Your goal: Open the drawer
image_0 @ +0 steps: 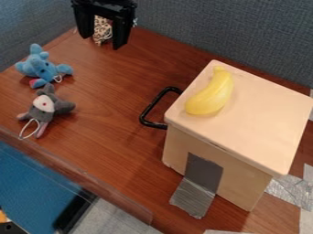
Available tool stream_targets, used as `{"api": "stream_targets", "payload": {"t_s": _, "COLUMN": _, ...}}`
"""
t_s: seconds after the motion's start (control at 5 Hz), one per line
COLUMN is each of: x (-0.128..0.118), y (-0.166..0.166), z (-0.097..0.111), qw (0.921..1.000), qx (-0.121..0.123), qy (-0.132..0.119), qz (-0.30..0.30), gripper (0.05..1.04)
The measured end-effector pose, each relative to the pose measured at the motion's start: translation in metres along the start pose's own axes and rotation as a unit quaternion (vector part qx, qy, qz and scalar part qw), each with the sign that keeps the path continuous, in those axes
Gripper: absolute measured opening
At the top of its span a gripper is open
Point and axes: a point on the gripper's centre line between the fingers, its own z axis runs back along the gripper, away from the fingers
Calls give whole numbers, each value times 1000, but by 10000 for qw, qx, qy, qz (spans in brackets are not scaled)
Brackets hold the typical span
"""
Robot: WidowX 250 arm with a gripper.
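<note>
Black gripper (102, 41), two blocky fingers (123, 33), wide black crosspiece (105, 8).

fixed camera above the table, facing down at a slant, mid-range

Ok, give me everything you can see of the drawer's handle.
The handle is a black, smooth-looking bar bent into an open loop, with rounded corners. It juts from the side of the pale wooden box that faces the two plush toys, just below the overhanging top. Both ends run in toward the box. Nothing grips it.
</note>
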Motion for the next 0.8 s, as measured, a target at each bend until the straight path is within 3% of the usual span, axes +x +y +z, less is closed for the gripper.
{"api": "stream_targets", "payload": {"t_s": 0.2, "x": -2, "y": -1, "z": -12, "qw": 9999, "qx": -51, "qy": 153, "qz": -31, "gripper": 999}}
{"api": "stream_targets", "payload": {"t_s": 0.6, "x": -4, "y": -42, "z": -42, "qw": 9982, "qx": -444, "qy": -111, "qz": -386, "gripper": 999}}
{"api": "stream_targets", "payload": {"t_s": 0.8, "x": -4, "y": -61, "z": -54, "qw": 9970, "qx": -455, "qy": -284, "qz": -553, "gripper": 999}}
